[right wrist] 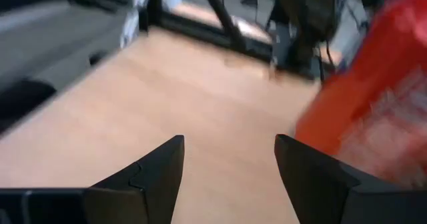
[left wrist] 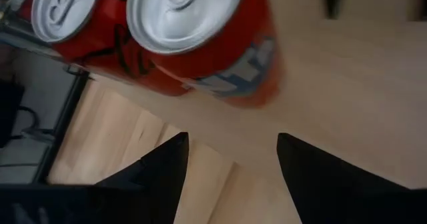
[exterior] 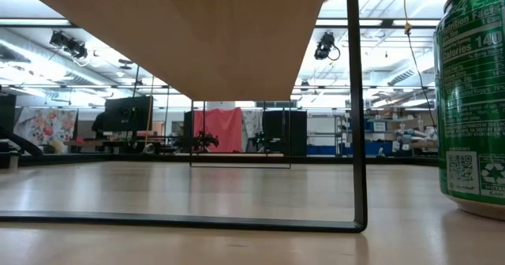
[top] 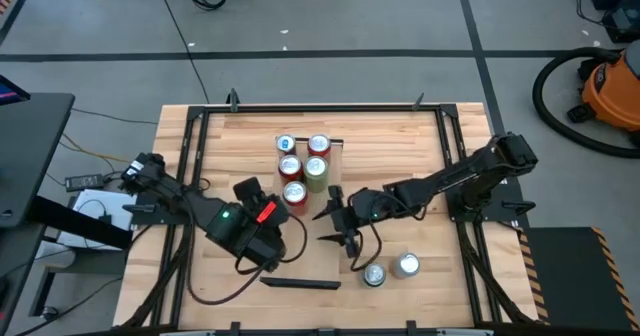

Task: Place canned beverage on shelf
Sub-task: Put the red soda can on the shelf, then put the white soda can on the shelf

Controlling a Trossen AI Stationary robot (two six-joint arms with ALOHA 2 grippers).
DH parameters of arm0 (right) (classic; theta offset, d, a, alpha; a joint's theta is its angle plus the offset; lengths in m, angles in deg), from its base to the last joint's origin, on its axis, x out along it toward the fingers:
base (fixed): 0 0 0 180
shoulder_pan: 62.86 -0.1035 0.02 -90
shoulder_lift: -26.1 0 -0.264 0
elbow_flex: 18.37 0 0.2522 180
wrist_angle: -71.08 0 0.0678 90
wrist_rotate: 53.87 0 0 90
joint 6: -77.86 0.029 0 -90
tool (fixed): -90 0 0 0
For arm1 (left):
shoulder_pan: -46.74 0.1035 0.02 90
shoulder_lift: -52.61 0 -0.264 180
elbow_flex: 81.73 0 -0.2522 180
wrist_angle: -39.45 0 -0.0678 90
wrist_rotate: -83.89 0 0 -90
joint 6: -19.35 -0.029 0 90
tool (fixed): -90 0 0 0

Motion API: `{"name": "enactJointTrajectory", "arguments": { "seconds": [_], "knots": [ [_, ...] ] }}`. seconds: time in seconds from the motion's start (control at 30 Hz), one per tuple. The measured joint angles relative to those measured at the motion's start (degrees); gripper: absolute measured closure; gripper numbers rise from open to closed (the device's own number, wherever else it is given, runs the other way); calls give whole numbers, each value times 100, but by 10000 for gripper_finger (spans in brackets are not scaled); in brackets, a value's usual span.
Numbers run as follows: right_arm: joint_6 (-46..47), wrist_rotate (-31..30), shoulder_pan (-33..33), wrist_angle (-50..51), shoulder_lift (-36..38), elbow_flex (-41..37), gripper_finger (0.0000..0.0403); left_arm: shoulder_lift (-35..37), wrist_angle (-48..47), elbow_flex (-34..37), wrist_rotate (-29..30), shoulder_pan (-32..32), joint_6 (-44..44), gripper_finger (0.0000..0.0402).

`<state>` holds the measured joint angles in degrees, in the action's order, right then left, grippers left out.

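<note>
Found the slatted table (top: 400, 136) carrying the shelf (top: 338, 156) at its middle, with five cans on top. Judged the nearest red can (top: 295, 193) freshly set about halfway along the shelf, beside its neighbours. Saw two spare cans (top: 375, 274) (top: 405, 266) close together on the table's right side, probably awaiting their turn. Caught the left gripper (left wrist: 232, 164) just beside that red can, fingers parted and gripping nothing, likely after a release. Noted the right gripper (right wrist: 229, 164) near the shelf, likewise parted and empty.
</note>
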<state>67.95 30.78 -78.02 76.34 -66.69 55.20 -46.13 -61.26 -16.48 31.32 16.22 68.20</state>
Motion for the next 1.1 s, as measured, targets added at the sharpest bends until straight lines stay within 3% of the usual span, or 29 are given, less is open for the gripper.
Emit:
{"name": "enactJointTrajectory", "arguments": {
  "seconds": [0.13,0.43,0.6,1.1],
  "knots": [
    [82,-135,79,298,14,-4,158,0,47,-45,31,-101,-41,162],
    [89,-105,235,-262,-295,-3,158,-13,5,-24,667,-84,46,162],
    [37,-54,301,-594,-456,6,158,-37,-5,13,664,-84,44,162],
    [74,-102,98,-27,-127,-2,158,-20,35,12,583,-265,94,162]
  ]
}}
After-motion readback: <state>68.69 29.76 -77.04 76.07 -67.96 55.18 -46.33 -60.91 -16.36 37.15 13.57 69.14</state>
